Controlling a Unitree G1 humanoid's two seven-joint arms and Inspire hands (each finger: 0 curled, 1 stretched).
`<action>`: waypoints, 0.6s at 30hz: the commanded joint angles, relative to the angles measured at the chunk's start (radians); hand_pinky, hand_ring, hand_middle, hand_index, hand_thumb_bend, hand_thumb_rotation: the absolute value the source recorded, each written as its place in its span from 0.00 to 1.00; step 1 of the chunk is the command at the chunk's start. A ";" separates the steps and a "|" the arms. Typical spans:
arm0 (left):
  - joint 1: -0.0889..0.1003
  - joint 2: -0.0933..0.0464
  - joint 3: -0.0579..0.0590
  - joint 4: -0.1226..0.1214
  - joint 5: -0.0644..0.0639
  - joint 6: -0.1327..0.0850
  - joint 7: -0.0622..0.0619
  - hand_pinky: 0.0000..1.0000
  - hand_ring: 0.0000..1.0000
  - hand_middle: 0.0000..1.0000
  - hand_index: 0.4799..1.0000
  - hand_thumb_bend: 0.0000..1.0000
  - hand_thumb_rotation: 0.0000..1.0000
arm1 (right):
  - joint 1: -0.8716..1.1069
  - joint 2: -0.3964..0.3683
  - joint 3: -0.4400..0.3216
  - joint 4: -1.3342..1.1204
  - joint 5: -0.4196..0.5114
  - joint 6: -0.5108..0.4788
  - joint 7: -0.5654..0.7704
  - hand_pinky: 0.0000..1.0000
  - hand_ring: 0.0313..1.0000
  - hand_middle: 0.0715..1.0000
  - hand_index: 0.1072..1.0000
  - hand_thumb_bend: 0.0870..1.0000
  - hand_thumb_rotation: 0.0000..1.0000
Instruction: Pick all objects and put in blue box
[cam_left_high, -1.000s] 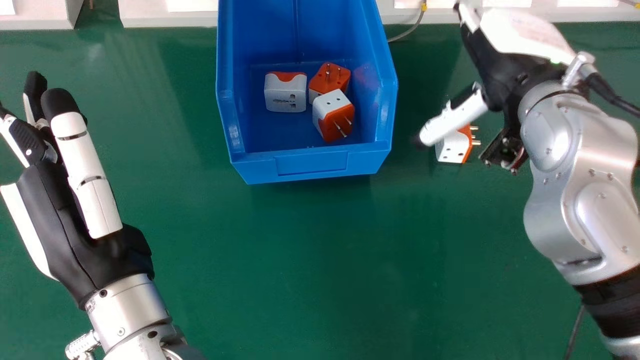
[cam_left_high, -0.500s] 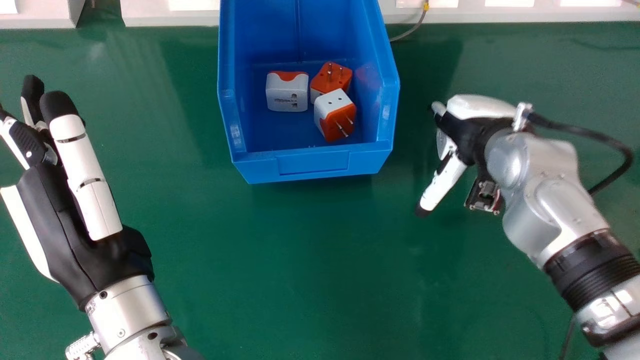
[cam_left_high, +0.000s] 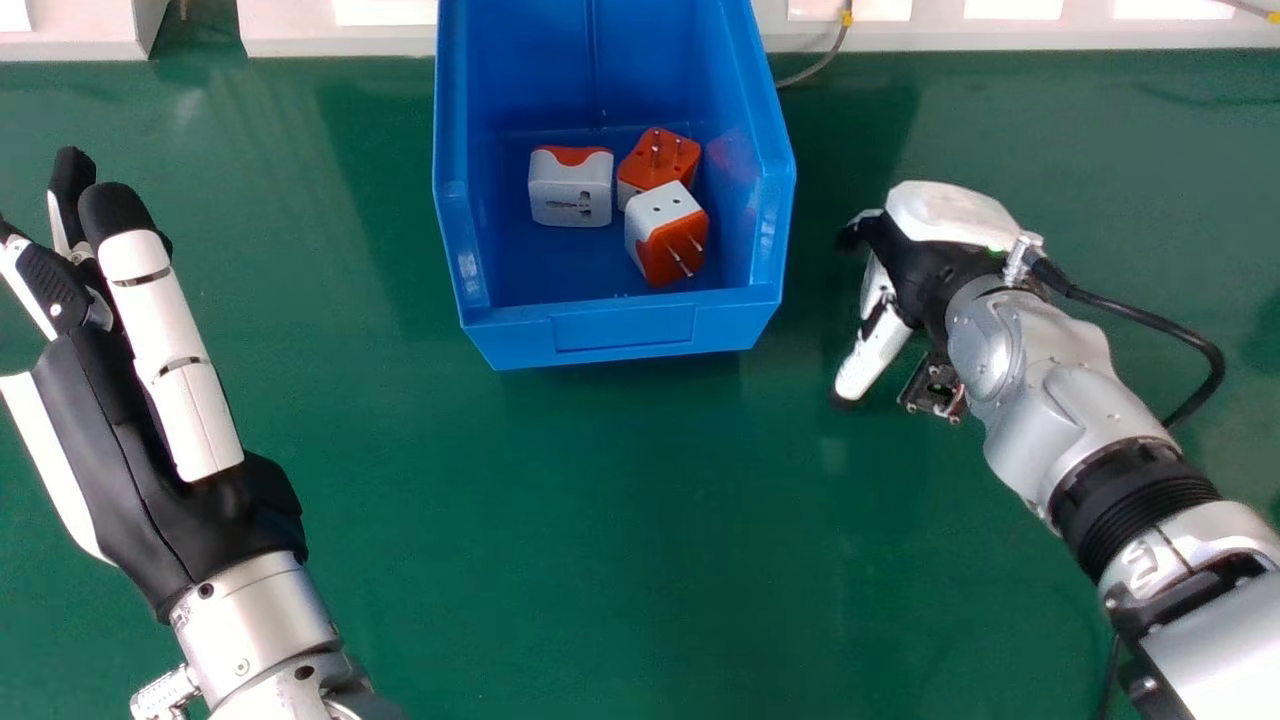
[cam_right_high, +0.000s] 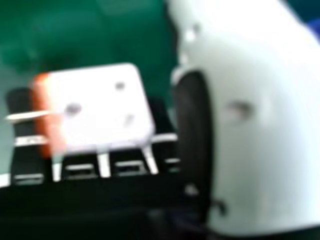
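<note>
The blue box (cam_left_high: 625, 330) stands at the top centre of the head view, holding a white adapter (cam_left_high: 570, 190) with an orange edge and two orange-and-white adapters (cam_left_high: 673, 240) (cam_left_high: 658, 160). My right hand (cam_left_high: 930, 255) is low over the table to the box's right, fingers pointing nearly level to the left, thumb out. In the right hand view, another orange-and-white adapter (cam_right_high: 100, 107) lies against the fingers of my right hand (cam_right_high: 265, 150), a small gap separating it from the thumb; the hand is open. At the left, my left hand (cam_left_high: 110, 430) is held open and empty.
Green table surface (cam_left_high: 560, 520) stretches in front of the box and between the two arms. A pale ledge (cam_left_high: 330, 45) runs along the far edge, with a thin grey cable (cam_left_high: 825, 60) beside the box. A black cable (cam_left_high: 1140, 315) loops off my right wrist.
My right hand has come down and toward the box from the upper right, covering the spot where the loose adapter lay. My left hand has stayed still.
</note>
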 joint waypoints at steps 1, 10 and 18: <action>0.013 -0.084 -0.004 -0.022 0.011 -0.012 -0.002 0.95 0.97 0.97 0.88 0.53 0.83 | 0.016 0.008 -0.007 0.008 0.025 -0.005 -0.013 0.39 0.43 0.48 0.43 0.48 0.00; 0.009 -0.088 -0.005 -0.017 0.012 -0.017 0.002 0.95 0.97 0.97 0.88 0.54 0.82 | 0.013 -0.014 -0.015 -0.023 0.056 -0.043 -0.052 0.30 0.40 0.46 0.44 0.47 0.00; 0.008 -0.087 -0.006 -0.018 0.012 -0.015 0.000 0.94 0.97 0.96 0.88 0.54 0.82 | 0.039 -0.039 -0.020 -0.124 0.064 -0.051 -0.058 0.31 0.41 0.47 0.41 0.47 0.00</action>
